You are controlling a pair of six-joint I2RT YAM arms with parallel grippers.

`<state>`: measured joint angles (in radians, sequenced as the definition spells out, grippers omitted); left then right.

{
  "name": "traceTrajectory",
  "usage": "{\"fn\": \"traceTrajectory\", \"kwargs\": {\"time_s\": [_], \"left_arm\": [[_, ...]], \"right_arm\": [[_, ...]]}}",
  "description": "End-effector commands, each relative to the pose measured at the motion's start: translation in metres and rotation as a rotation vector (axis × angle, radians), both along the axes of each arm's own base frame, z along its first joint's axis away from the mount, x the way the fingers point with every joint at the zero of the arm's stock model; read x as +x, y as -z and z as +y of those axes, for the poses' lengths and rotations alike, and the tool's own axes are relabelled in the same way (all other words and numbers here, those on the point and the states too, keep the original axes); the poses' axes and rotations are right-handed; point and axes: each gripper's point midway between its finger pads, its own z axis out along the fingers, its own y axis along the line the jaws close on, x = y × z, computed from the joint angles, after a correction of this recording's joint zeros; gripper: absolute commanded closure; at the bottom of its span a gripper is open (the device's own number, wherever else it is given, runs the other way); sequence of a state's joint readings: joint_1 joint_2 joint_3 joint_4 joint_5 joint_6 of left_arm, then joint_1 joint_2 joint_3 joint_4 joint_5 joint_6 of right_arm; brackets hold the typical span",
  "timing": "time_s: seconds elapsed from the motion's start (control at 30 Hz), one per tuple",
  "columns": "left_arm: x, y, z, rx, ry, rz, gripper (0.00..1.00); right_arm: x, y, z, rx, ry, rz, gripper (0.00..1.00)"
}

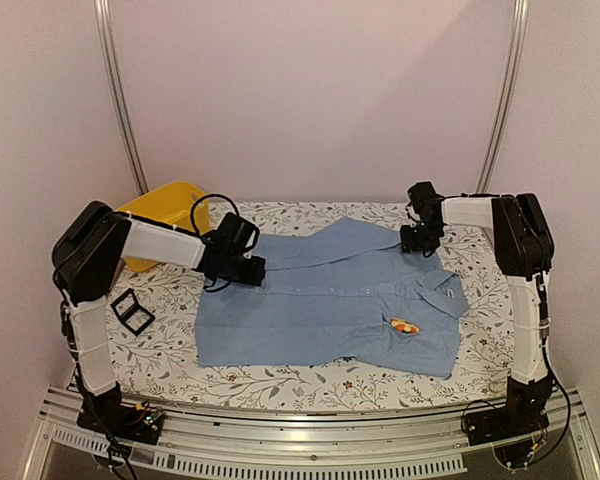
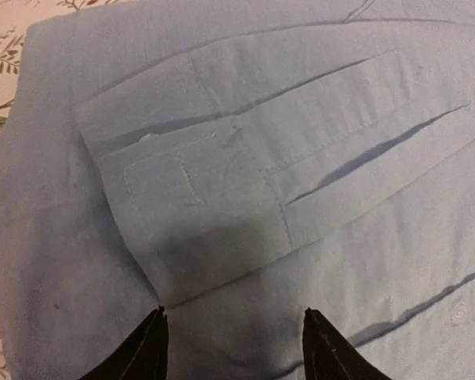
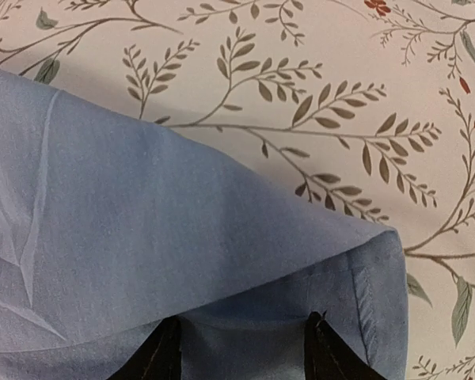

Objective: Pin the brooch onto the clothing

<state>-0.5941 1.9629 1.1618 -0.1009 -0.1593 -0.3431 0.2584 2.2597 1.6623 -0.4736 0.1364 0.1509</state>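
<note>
Orange brooch (image 1: 404,325) on blue shirt (image 1: 320,300)

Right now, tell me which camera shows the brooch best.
The top external view: the brooch lies visible on the shirt. Neither wrist view shows it; the left sees shirt fabric and a strip of tablecloth, the right a shirt edge over the tablecloth.

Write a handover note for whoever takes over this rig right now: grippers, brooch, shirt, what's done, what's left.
Left gripper: jaws open, empty, above a folded, stitched part of the shirt.
Right gripper: jaws open, a folded shirt edge between them, not clamped.
Brooch: on the shirt's front, toward the right arm's side; neither gripper touches it.
Done: shirt spread on the table, brooch placed on it.
Left: the frames do not show whether the pin is fastened; check that first.
</note>
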Motion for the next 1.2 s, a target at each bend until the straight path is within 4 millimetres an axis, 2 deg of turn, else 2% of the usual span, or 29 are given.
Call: {"fn": "traceTrajectory", "kwargs": {"time_s": [0.0,0.1,0.2,0.27,0.3,0.37,0.4,0.43,0.47,0.5,0.53,0.57,0.63,0.77,0.8,0.9,1.0,1.07,1.1,1.17], "left_arm": [[0.030,0.031,0.004,0.003,-0.093,0.063,0.43],[0.048,0.041,0.011,0.009,-0.137,0.072,0.42],[0.072,0.043,0.032,-0.002,-0.217,0.059,0.42],[0.085,0.030,0.040,-0.006,-0.239,0.021,0.42],[0.087,0.018,0.036,-0.004,-0.211,-0.014,0.41],[0.085,-0.018,0.018,-0.010,-0.128,-0.120,0.38],[0.082,-0.039,0.008,-0.007,-0.085,-0.177,0.37],[0.074,-0.058,-0.004,-0.003,-0.041,-0.216,0.36],[0.062,-0.073,-0.013,0.001,-0.004,-0.231,0.36],[0.047,-0.080,-0.018,0.007,0.016,-0.223,0.35],[0.031,-0.087,-0.020,0.001,0.016,-0.206,0.35],[0.013,-0.087,-0.018,-0.008,0.007,-0.178,0.35],[-0.025,-0.081,-0.010,-0.052,-0.035,-0.118,0.35],[-0.092,-0.061,0.009,-0.119,-0.095,-0.007,0.34],[-0.105,-0.059,0.013,-0.117,-0.106,0.009,0.32],[-0.141,-0.030,0.024,-0.148,-0.164,0.119,0.27],[-0.165,0.001,0.045,-0.176,-0.264,0.193,0.24],[-0.170,0.008,0.055,-0.176,-0.316,0.201,0.21],[-0.172,0.011,0.060,-0.168,-0.335,0.206,0.17],[-0.177,0.018,0.067,-0.145,-0.356,0.216,0.16]], "right_arm": [[0.005,0.041,-0.024,-0.089,-0.005,0.149,0.49],[0.040,0.020,-0.020,-0.073,-0.021,0.066,0.49],[0.058,0.002,-0.015,-0.065,-0.055,0.033,0.49],[0.062,-0.015,-0.014,-0.063,-0.065,0.013,0.49],[0.062,-0.036,-0.013,-0.057,-0.066,-0.019,0.49],[0.056,-0.072,-0.013,-0.055,-0.066,-0.079,0.48],[0.049,-0.105,-0.014,-0.055,-0.063,-0.132,0.48],[0.038,-0.115,-0.014,-0.069,-0.062,-0.144,0.47],[0.024,-0.134,-0.013,-0.078,-0.061,-0.171,0.47],[0.006,-0.135,-0.012,-0.088,-0.056,-0.160,0.46],[-0.016,-0.156,-0.010,-0.083,-0.052,-0.185,0.46],[-0.040,-0.147,-0.005,-0.080,-0.052,-0.154,0.47],[-0.094,-0.149,0.010,-0.046,-0.062,-0.137,0.49],[-0.201,-0.112,0.056,-0.041,-0.140,-0.004,0.51],[-0.224,-0.107,0.069,-0.036,-0.176,0.018,0.51],[-0.277,-0.084,0.099,0.017,-0.227,0.094,0.49],[-0.308,-0.059,0.113,0.042,-0.263,0.154,0.41],[-0.314,-0.042,0.113,0.010,-0.275,0.163,0.35],[-0.315,-0.032,0.111,-0.011,-0.276,0.173,0.34],[-0.311,-0.022,0.111,-0.056,-0.298,0.178,0.33]]}}
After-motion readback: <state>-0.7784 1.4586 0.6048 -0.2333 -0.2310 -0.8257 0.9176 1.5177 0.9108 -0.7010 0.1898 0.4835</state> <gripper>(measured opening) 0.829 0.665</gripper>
